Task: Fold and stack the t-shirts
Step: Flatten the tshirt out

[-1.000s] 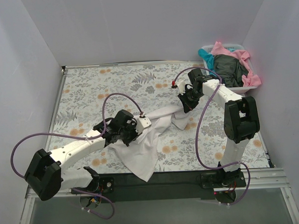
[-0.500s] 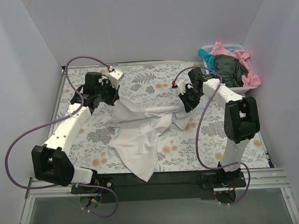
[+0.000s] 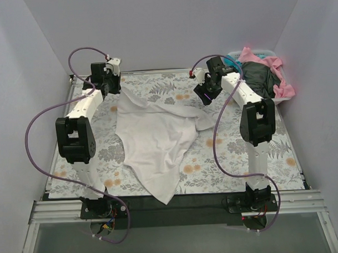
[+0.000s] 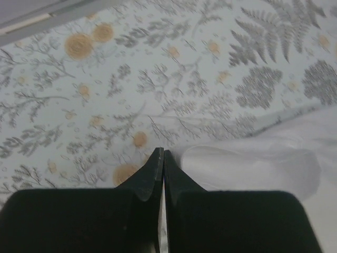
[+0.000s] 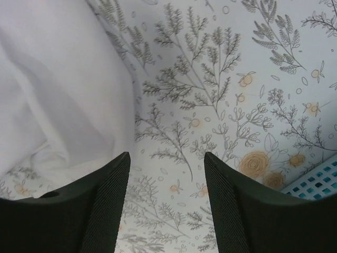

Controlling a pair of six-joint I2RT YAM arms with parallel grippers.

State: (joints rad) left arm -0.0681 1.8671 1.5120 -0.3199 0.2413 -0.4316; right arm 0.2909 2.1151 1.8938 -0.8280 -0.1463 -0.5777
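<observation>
1. Left gripper (image 4: 160,153): jaws pressed together, low over far-left part of printed sheet (image 3: 259,156). Edge of white t-shirt (image 3: 155,138) just beside fingertips; cannot tell if any cloth is pinched.
2. Right gripper (image 5: 166,156): jaws apart, nothing between them, over bare sheet just beside shirt's far-right edge.
3. White t-shirt: lying crumpled mid-sheet between both arms, one corner trailing toward near edge.
4. Pink t-shirt (image 3: 282,90), teal t-shirt (image 3: 232,62), dark grey-green t-shirt (image 3: 261,78): heaped in white basket (image 3: 272,102), far-right corner.

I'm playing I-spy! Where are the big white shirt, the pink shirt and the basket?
white shirt (image 3: 155,141): top view, middle of the cloth.
pink shirt (image 3: 275,61): top view, its far part.
basket (image 3: 273,101): top view, its near wall.
</observation>
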